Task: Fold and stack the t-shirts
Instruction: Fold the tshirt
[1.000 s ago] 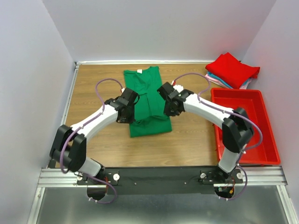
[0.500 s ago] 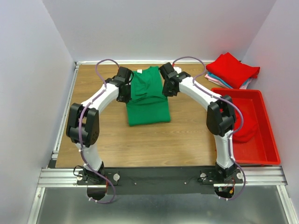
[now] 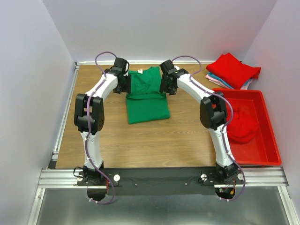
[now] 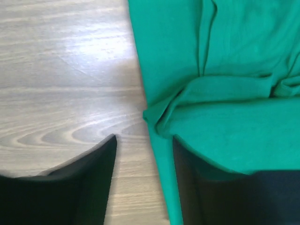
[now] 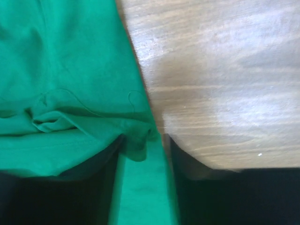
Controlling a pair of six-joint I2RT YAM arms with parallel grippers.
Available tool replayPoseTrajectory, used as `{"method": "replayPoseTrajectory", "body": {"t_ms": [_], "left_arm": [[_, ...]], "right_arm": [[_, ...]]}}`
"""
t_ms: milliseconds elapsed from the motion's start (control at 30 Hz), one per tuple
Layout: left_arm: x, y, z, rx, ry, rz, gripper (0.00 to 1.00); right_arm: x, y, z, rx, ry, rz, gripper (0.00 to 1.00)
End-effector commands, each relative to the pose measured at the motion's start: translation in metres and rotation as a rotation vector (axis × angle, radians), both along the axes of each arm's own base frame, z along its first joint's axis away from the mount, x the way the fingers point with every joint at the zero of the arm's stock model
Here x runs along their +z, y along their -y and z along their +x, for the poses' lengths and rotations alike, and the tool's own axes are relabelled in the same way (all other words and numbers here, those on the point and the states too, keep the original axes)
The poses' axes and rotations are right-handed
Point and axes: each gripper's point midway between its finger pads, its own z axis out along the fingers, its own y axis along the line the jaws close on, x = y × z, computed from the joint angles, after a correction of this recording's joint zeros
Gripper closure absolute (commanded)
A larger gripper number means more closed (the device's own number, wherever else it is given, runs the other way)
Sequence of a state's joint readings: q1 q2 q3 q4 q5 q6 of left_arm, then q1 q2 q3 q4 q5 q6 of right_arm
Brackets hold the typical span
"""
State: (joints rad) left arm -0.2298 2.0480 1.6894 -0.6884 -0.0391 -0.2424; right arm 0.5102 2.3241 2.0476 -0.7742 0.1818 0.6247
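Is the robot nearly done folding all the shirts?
Partly. A folded stack, red shirt on top, sits far right. The green shirt is half folded, the left claw and right claw open at its edges; it is not yet stacked. Something red, crumpled, waits in the bin.

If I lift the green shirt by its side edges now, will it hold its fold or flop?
Probably flops: the green t-shirt is thin cloth, creased and bunched where folded. Likely light for its size. Pushed across the wooden table, it would probably bunch rather than slide whole.
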Motion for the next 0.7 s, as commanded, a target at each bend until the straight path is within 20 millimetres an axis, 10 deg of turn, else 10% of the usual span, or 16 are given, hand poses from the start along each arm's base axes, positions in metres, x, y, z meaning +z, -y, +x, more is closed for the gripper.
{"method": "replayPoseTrajectory", "body": {"t_ms": [0,200,667], "left_arm": [[0.009,-0.004,0.008,-0.022,0.009,-0.01,0.36],[0.025,0.004,-0.008,-0.06,0.028,-0.068,0.36],[0.013,0.03,-0.052,-0.158,0.021,-0.19,0.35]], "right_arm": [[0.013,0.001,0.004,0.011,0.007,0.013,0.3],[0.033,0.004,0.002,0.052,0.042,0.003,0.25],[0.014,-0.058,-0.042,0.244,-0.054,0.087,0.27]]}}
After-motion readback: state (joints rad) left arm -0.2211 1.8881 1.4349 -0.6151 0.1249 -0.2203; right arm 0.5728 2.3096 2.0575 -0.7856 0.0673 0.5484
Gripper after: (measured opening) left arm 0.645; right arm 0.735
